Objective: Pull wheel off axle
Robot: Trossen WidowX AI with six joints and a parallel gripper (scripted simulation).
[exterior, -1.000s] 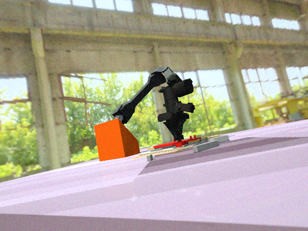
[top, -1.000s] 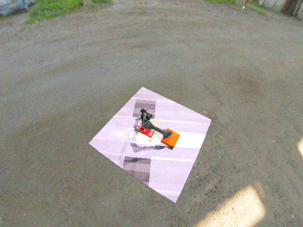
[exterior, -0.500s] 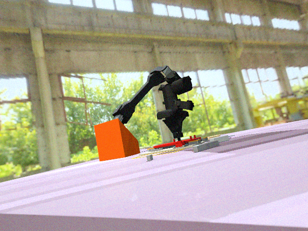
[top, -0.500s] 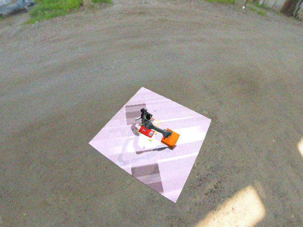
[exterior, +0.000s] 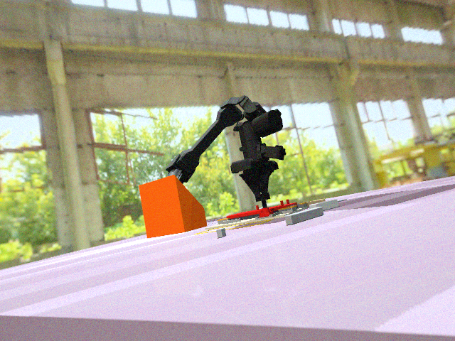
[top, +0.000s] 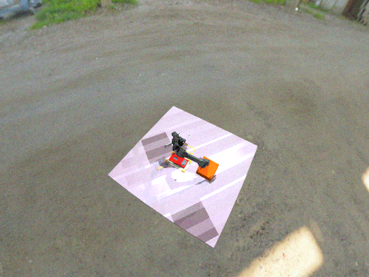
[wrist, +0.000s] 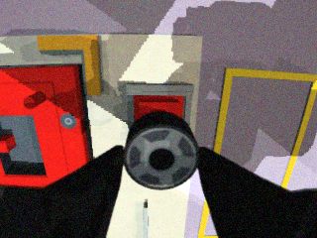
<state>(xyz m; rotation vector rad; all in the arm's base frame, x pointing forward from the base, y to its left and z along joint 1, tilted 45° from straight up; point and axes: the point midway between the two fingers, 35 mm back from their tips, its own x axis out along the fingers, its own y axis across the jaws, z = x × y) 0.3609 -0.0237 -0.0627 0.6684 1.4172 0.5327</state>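
Observation:
My gripper (exterior: 263, 199) (wrist: 160, 154) is shut on the wheel (wrist: 160, 178), a dark round piece with a grey spoked face and dark centre hole. The wheel sits squarely between the fingertips in the wrist view. In the exterior view the fingertips point down, low above the red parts, with a thin dark piece just beneath them. I cannot tell whether that is the axle. A thin pale pin (wrist: 146, 218) with a dark tip shows below the wheel in the wrist view. The marked area, a yellow outline (wrist: 267, 74) (top: 190, 146), lies to the right of the wheel there.
A red panel (wrist: 54, 169) (top: 174, 161) with grey recesses lies left of the wheel on a pale board (wrist: 111, 55). A smaller red piece (wrist: 158, 105) lies behind the wheel. Grey bars (exterior: 304, 215) lie near the board. An orange block (top: 211, 169) (exterior: 163, 209) stands at the arm's base.

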